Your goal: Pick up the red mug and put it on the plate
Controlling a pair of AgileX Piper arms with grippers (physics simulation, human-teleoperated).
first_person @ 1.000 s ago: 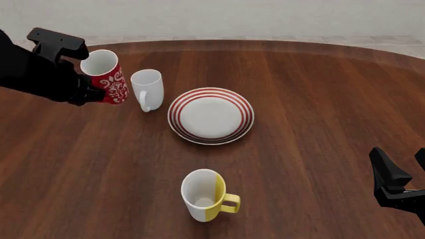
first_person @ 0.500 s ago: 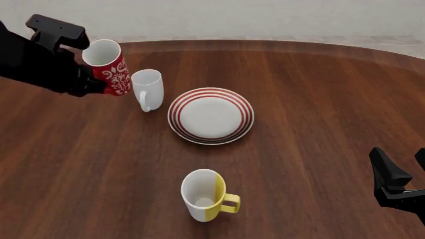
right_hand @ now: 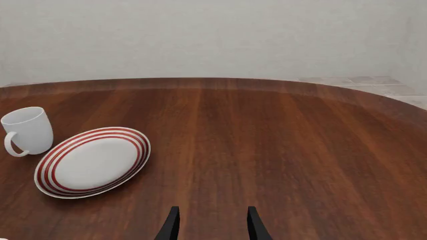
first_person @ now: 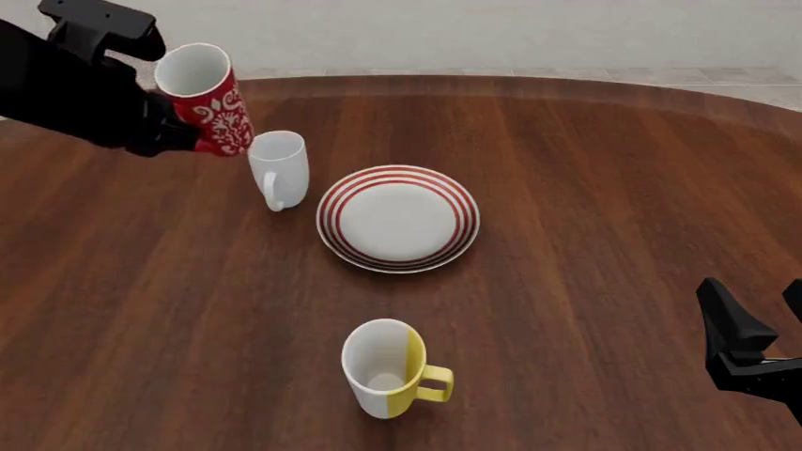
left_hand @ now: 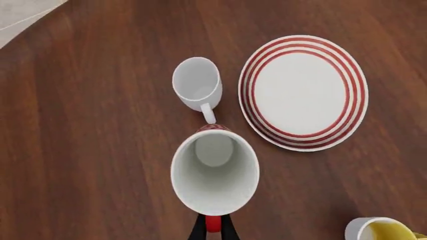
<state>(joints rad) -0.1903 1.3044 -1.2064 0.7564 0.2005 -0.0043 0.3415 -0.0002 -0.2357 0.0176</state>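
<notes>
In the left wrist view, the left gripper [left_hand: 212, 231] is almost wholly hidden behind the red mug [left_hand: 215, 171], and only the tips of two dark fingers are seen at the picture's edge. The white-and-yellow mug [left_hand: 383, 229] is cut off at the corner there. In the front view, the right gripper [first_person: 757, 331] is cropped by the frame's edge.

Table [first_person: 589, 207]: dark wood, visible grain, slight sheen. Red mug [first_person: 213, 103], plate [first_person: 398, 219], white mug [first_person: 278, 167], white-and-yellow mug [first_person: 386, 368]: smooth glazed ceramic. Grippers: matt black.
</notes>
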